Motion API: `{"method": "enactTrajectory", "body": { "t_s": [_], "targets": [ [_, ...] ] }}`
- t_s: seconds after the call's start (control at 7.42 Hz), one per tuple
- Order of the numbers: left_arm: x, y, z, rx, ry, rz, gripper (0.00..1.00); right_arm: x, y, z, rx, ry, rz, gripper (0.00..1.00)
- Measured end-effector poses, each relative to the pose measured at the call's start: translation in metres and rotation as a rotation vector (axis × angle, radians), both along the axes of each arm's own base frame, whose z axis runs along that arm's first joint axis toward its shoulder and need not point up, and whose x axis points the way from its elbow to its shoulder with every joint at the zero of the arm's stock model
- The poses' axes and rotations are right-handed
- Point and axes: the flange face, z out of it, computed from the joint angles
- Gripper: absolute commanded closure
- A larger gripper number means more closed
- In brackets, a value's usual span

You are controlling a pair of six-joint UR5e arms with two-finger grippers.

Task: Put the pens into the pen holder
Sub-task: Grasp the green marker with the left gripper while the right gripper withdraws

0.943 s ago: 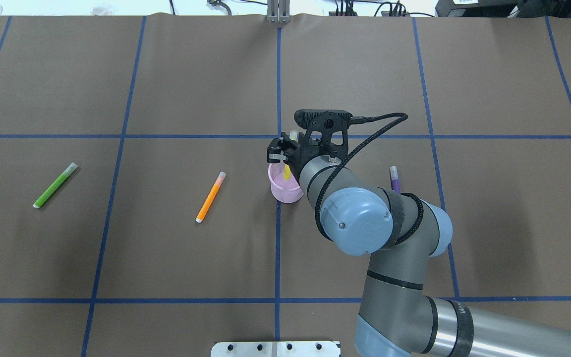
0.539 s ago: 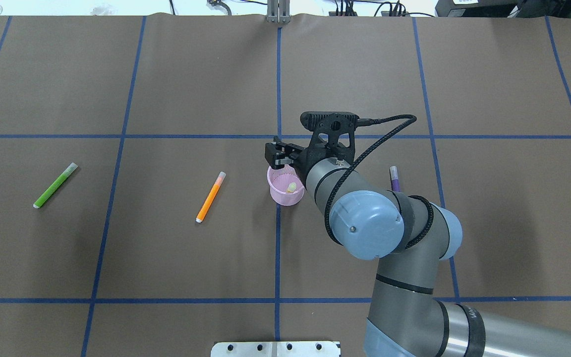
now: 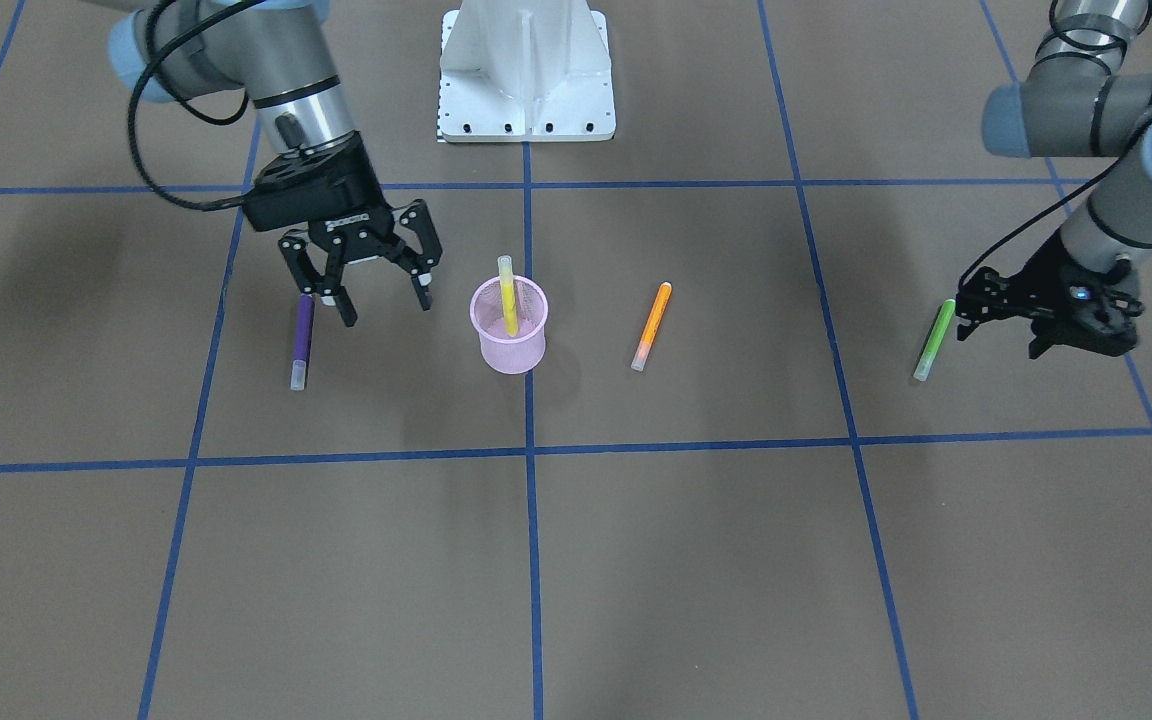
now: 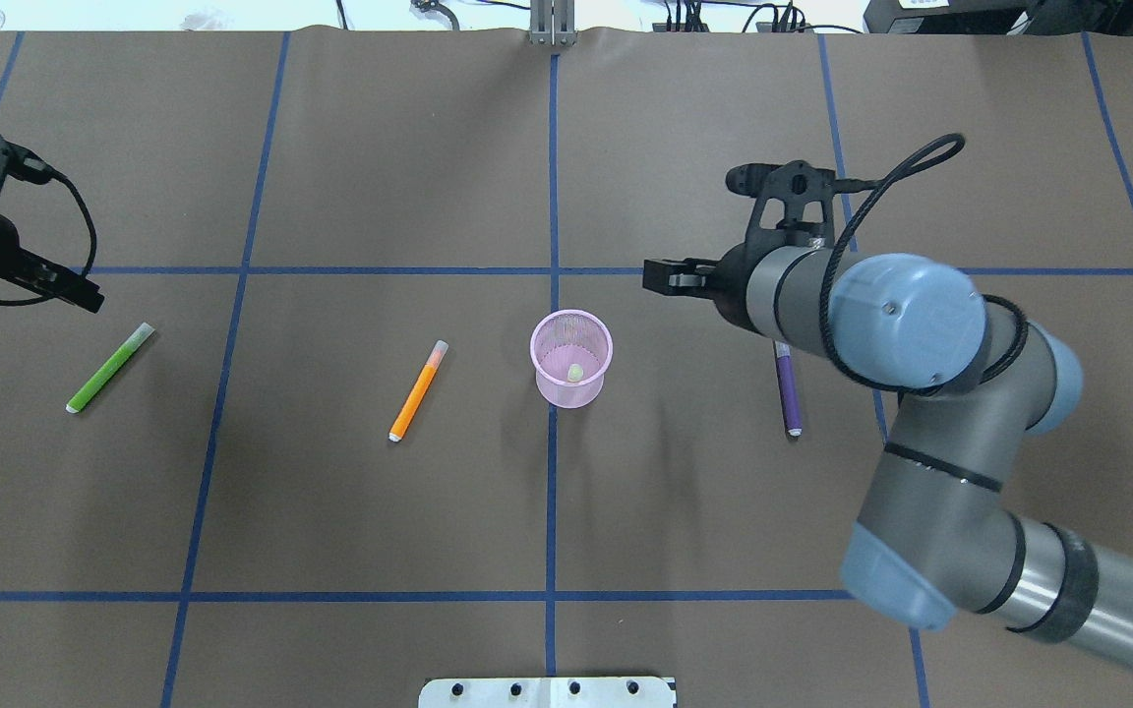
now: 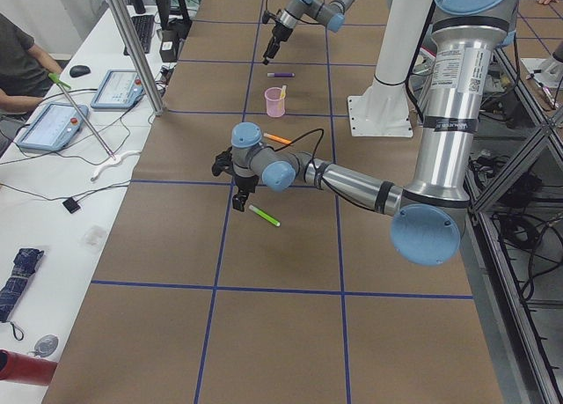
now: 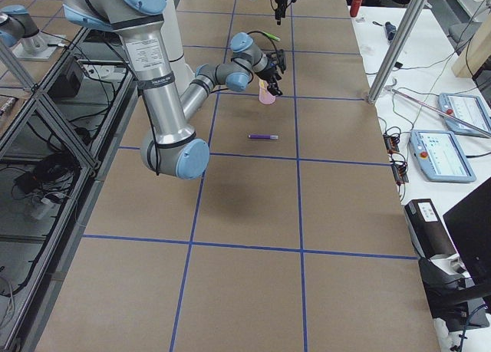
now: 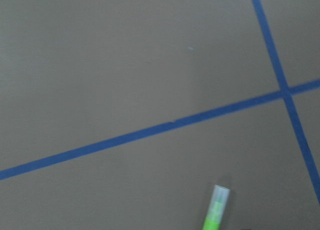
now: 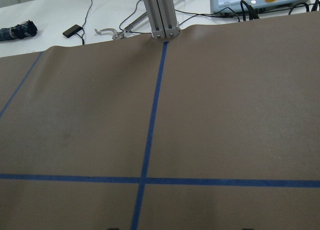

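Wide-spread, empty right end effector (image 3: 386,308) hovers above table (image 4: 330,511), at 2 o'clock of pen holder (image 4: 571,388) in overhead view. Beneath its wrist, purple pen (image 4: 787,388) lies flat, 3 o'clock of holder. Inside holder, yellow-green pen (image 3: 507,290) stands tilted. At 9 o'clock, orange pen (image 4: 418,390) lies flat nearby; green pen (image 4: 110,367) lies well beyond. Near green pen's 11 o'clock, left end effector (image 3: 996,340): fingers apparently spread, empty.

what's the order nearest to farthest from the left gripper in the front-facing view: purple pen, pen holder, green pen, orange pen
1. green pen, right beside the left gripper
2. orange pen, toward the middle
3. pen holder, on the centre line
4. purple pen, far side by the right gripper
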Motion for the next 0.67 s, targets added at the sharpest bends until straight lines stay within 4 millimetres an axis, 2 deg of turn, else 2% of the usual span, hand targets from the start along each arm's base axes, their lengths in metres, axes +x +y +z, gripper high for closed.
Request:
{"method": "enactTrajectory", "body": {
  "t_s": [0.4, 0.67],
  "targets": [
    [0.041, 0.017, 0.007, -0.036, -0.091, 0.131, 0.13, 0.129, -0.064, 0.091, -0.227, -0.008, -0.150, 0.01],
    [0.063, 0.026, 0.008, -0.052, -0.138, 0.234, 0.13, 0.197, -0.089, 0.150, -0.275, -0.003, -0.246, 0.01]
  ]
}}
